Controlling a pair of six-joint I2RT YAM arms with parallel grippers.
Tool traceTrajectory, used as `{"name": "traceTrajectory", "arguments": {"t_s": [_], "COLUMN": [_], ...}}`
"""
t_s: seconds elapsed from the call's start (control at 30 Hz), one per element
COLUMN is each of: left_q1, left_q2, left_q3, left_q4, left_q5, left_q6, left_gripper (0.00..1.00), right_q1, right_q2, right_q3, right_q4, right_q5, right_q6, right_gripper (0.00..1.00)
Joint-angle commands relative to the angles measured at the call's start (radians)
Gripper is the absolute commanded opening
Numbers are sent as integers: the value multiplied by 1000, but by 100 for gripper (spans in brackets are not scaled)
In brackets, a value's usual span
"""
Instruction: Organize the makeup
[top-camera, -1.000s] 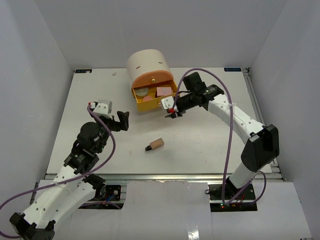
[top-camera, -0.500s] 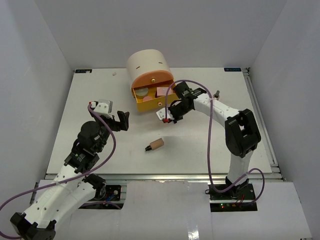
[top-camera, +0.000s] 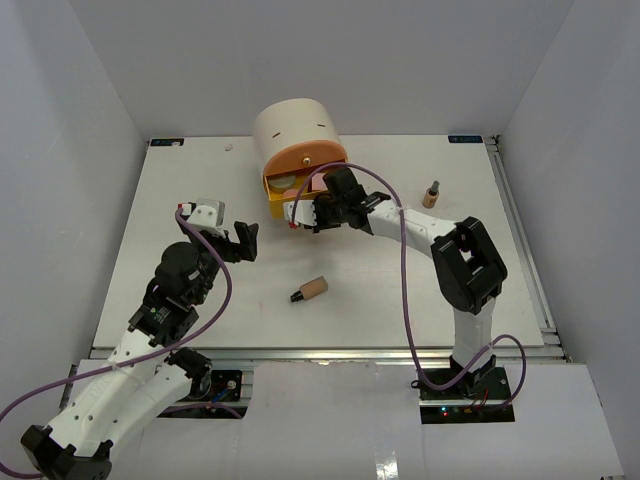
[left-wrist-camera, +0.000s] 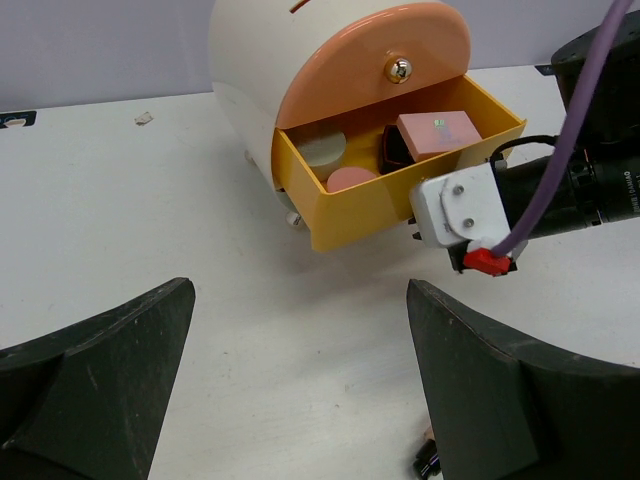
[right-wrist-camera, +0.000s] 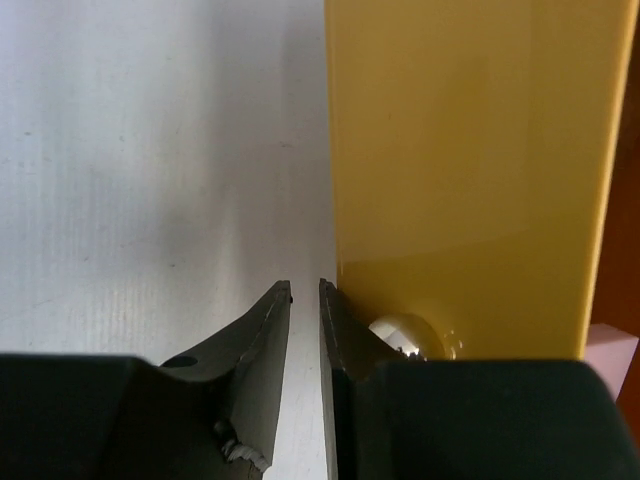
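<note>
The yellow drawer (top-camera: 275, 203) of the cream cylinder (top-camera: 295, 125) stands pulled out. In the left wrist view the drawer (left-wrist-camera: 370, 215) holds a pink rectangular compact (left-wrist-camera: 440, 132), a pink round compact (left-wrist-camera: 350, 180) and a black compact (left-wrist-camera: 395, 148). A tan black-capped bottle (top-camera: 312, 290) lies on the table; its cap shows in the left wrist view (left-wrist-camera: 430, 462). Another tan bottle (top-camera: 431, 194) stands at the right. My right gripper (top-camera: 297, 218) is slightly open and empty (right-wrist-camera: 305, 290), beside the drawer front's metal knob (right-wrist-camera: 405, 335). My left gripper (top-camera: 238, 245) is open and empty (left-wrist-camera: 300, 290) above bare table.
The orange drawer (left-wrist-camera: 360, 70) above the yellow one is shut, with a brass knob (left-wrist-camera: 399, 69). A small white scrap (top-camera: 229, 148) lies at the table's far edge. White walls enclose the table on three sides.
</note>
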Motion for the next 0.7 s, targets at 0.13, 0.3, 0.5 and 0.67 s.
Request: {"name": "traceTrajectory", "arguments": {"t_s": [0.13, 0.3, 0.5, 0.67], "left_q1": [5, 6, 6, 6], "left_q2": [-5, -6, -3, -2], "left_q3": [33, 33, 33, 33], "left_q4": [-1, -2, -2, -2], "left_q5": [9, 9, 15, 19], "left_q6": [1, 0, -1, -1], "left_gripper": [98, 98, 98, 98], "right_q1": [-1, -1, -3, -3], "right_q2": [75, 114, 151, 160], "right_q3": [152, 214, 280, 287], "right_q4": [134, 134, 136, 134], "right_q5": [138, 180, 211, 225], "right_q6": [119, 122, 145, 152], "right_gripper": [32, 37, 47, 55]}}
